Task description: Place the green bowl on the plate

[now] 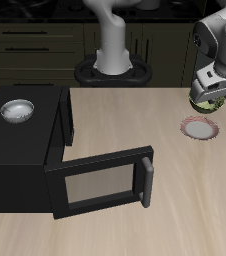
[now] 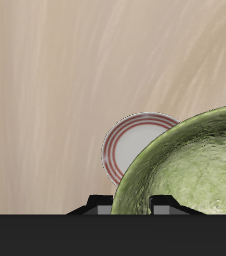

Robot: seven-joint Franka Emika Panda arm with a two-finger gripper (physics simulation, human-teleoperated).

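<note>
My gripper (image 1: 209, 92) is shut on the green bowl (image 1: 207, 99) and holds it in the air above the table, a little behind the plate (image 1: 199, 128). The bowl is mottled yellow-green and fills much of the wrist view (image 2: 190, 165). The plate has a pinkish-red rim and a pale centre and lies flat on the wooden table. In the wrist view the plate (image 2: 130, 148) is partly hidden behind the bowl's rim. The fingertips are visible at the bottom edge of the wrist view.
A black microwave (image 1: 25, 150) stands on the table with its door (image 1: 103, 182) swung open toward the front edge. A silver-grey metal bowl (image 1: 17, 110) sits on top of it. The robot's base (image 1: 111, 62) is at the back.
</note>
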